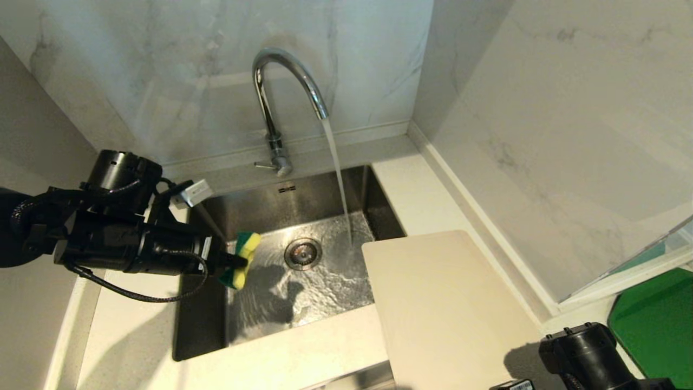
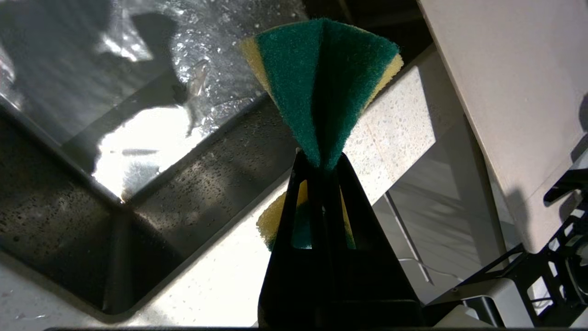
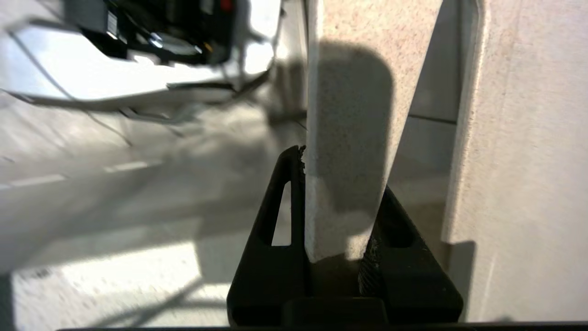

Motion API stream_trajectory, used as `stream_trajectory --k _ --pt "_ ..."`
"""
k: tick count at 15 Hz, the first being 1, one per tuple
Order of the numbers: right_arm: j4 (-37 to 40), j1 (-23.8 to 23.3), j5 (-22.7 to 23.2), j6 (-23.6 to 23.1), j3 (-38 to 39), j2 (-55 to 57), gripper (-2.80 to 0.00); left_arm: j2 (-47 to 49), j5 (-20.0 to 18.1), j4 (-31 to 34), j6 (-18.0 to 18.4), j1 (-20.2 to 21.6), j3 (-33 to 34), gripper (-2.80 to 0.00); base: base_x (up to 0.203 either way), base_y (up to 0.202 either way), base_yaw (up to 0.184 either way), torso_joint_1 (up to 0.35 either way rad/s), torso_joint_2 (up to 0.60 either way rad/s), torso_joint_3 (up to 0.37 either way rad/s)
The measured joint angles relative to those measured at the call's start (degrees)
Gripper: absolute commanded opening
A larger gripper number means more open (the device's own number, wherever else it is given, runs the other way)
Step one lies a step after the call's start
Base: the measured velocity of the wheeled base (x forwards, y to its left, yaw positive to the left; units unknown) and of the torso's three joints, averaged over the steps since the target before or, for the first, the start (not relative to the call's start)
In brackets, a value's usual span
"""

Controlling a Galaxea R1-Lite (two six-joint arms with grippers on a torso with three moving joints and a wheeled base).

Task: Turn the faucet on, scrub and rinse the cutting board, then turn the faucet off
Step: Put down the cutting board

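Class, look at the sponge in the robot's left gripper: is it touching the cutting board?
Apart. The head view shows the sponge over the sink's left side, with open wet basin between it and the cutting board.

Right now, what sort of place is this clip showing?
Most likely a kitchen sink corner. A chrome faucet runs water into a steel sink set in a pale counter, with marble-look walls behind and a cutting board alongside.

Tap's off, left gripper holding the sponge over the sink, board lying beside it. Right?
Not quite: the faucet is on. The head view shows water running from its spout into the sink. The rest holds: left gripper holds the sponge over the sink, cutting board beside it.
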Motion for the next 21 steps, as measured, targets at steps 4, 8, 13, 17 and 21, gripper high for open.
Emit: stream_trajectory --k 4,8,13,17,21 --pt "-0.2 -0.2 4.8 3.7 -2.1 6.5 -2.8 1.0 0.6 0.5 -0.1 -0.9 -0.6 -2.8 0.0 0.0 0.0 0.0 0.0 0.0" --pt "-0.4 -0.6 7.4 5.3 -4.7 12.9 -2.8 1.3 2.2 0.8 -0.2 -1.1 -1.3 -2.8 0.0 0.0 0.0 0.0 0.0 0.0" --pt "-3.5 -1.1 7.5 5.2 -5.3 18.3 -2.8 1.8 2.2 1.4 -0.5 -2.2 -1.6 -2.8 0.0 0.0 0.0 0.0 0.0 0.0" --pt "-3.7 -1.2 7.5 5.3 -6.2 21.6 -2.8 2.7 2.2 1.4 -0.9 -3.1 -1.9 -2.8 0.0 0.0 0.0 0.0 0.0 0.0" --pt "-3.6 -1.4 7.5 5.4 -7.1 24.8 -2.8 3.3 2.2 1.1 -1.3 -3.5 -2.0 -2.8 0.0 0.0 0.0 0.0 0.0 0.0"
